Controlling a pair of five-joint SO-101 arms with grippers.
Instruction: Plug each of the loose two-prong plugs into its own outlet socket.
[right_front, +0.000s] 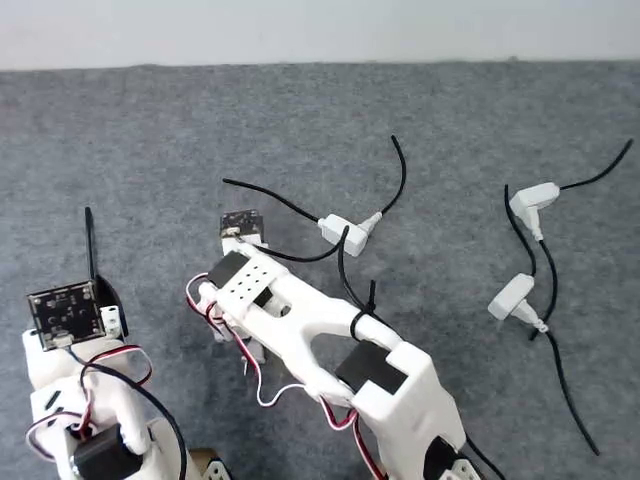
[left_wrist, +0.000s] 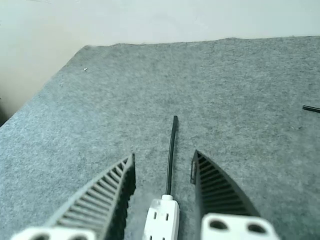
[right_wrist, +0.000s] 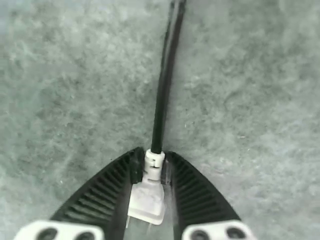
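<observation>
In the left wrist view my left gripper (left_wrist: 164, 156) is open, and a white outlet socket (left_wrist: 161, 224) with slots lies on the carpet between its fingers. The socket's black cord (left_wrist: 172, 145) runs away from it. In the right wrist view my right gripper (right_wrist: 151, 152) is shut on a white plug (right_wrist: 146, 196), gripping it where its black cord (right_wrist: 165, 85) leaves it. From above, the left arm (right_front: 65, 315) sits at the near left. The right arm (right_front: 300, 310) stretches across the middle and hides its own gripper.
Three more white plug or socket bodies with black cords lie on the grey carpet: one in the middle (right_front: 345, 232) and two at the right (right_front: 533, 198) (right_front: 512, 295). The carpet's far edge meets a pale wall (right_front: 320, 30).
</observation>
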